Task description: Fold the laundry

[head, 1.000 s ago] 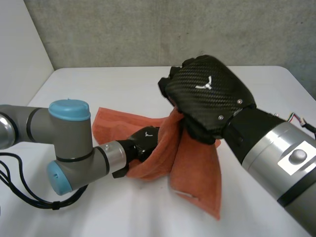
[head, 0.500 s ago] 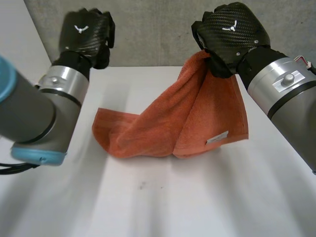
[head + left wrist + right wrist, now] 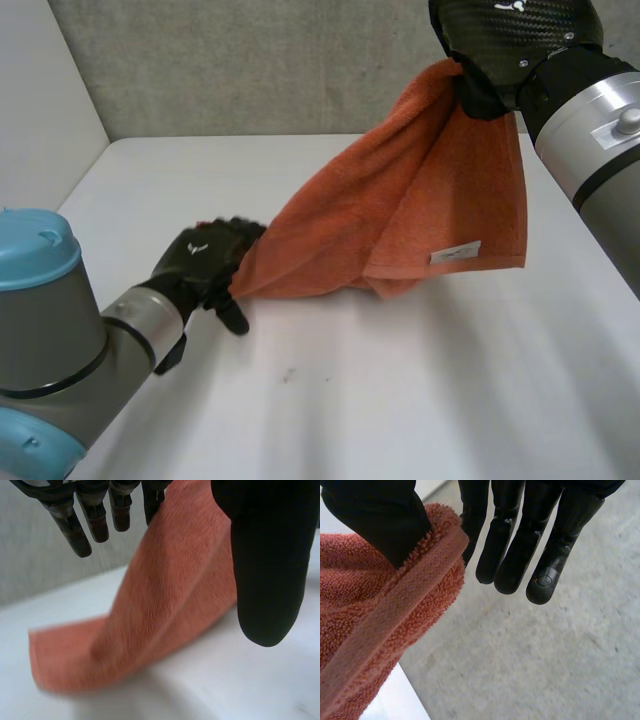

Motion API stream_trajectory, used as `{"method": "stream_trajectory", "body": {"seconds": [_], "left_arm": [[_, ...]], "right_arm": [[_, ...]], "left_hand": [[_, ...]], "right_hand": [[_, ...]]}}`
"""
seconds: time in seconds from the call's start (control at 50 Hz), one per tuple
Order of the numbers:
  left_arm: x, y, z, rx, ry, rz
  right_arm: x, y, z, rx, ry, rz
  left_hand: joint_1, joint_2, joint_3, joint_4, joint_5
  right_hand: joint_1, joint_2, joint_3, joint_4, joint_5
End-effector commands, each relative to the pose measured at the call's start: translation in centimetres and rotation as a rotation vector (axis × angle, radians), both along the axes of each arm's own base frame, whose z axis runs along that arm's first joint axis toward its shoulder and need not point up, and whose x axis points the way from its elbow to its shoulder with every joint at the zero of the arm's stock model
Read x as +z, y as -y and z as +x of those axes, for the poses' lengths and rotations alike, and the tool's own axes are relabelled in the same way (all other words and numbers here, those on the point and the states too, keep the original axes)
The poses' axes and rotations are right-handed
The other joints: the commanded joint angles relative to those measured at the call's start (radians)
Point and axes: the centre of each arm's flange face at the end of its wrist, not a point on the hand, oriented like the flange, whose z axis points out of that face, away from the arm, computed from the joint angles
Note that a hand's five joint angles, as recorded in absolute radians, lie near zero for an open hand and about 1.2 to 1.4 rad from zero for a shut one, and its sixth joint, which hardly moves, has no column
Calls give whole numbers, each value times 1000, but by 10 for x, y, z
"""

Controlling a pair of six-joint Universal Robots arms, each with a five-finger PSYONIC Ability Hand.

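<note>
- The orange towel (image 3: 400,210) hangs in a slanting drape over the white bench (image 3: 400,400). Its top is lifted high on the robot's right side, and its low end touches the bench on the left side.
- The right hand (image 3: 510,40) holds the towel's raised top by the hemmed edge. In the right wrist view its thumb (image 3: 375,515) presses down onto the hem and pinches it against the side of the nearest finger. The other fingers (image 3: 540,555) reach out straight and close together, clear of the cloth.
- The left hand (image 3: 200,262) is low over the bench at the towel's bottom left end, touching or just beside the cloth there.
- In the left wrist view its fingers (image 3: 70,525) are straight and slightly spread, and the thumb (image 3: 267,565) stands well apart from them. The towel runs up through the gap between thumb and fingers, and they are not pressed together on it.
- The towel falls in two overlapping layers. The front layer ends in a straight lower hem that hangs just above the bench.
- A small white label (image 3: 455,253) sits on that front layer near the hem, on the right-hand side.
- A grey concrete wall (image 3: 250,60) stands behind the bench.
</note>
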Motion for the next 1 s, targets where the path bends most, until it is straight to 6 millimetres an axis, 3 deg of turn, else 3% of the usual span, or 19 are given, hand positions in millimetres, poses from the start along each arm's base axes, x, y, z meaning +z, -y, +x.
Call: {"method": "stream_trajectory", "body": {"seconds": [0.02, 0.14, 0.32, 0.54, 0.9, 0.96, 0.98, 1.0], "left_arm": [[-12, -7, 14, 91, -101, 161], [-33, 4, 7, 98, -108, 160], [-45, 30, -5, 129, -119, 95], [-59, 47, -22, 111, -124, 69], [-61, 21, -53, -3, -130, 66], [-63, 16, -60, -26, -129, 67], [-64, 15, -62, -31, -128, 67], [-64, 15, -62, -31, -128, 67]], "right_arm": [[-20, 16, 3, -71, -10, 66], [-29, 13, 5, -59, -4, 103], [-46, 9, 5, -35, 12, 178], [-56, 10, 1, -50, 8, 209], [-55, 13, -1, -54, 57, 232], [-55, 14, -2, -56, 57, 232], [-55, 14, -2, -56, 57, 232], [-55, 14, -2, -56, 57, 232]], "left_hand": [[14, 27, 26, 26, 6], [11, 24, 23, 23, 3], [31, 45, 43, 43, 23], [392, 406, 404, 404, 384], [381, 394, 393, 393, 372], [495, 509, 507, 507, 487], [777, 791, 789, 789, 769], [780, 793, 792, 792, 772]], "right_hand": [[413, 210, 208, 203, 243], [413, 210, 208, 203, 243], [413, 210, 208, 203, 243], [413, 210, 208, 203, 243], [413, 210, 208, 203, 243], [413, 210, 208, 203, 243], [413, 210, 208, 203, 243], [413, 210, 208, 203, 243]]}}
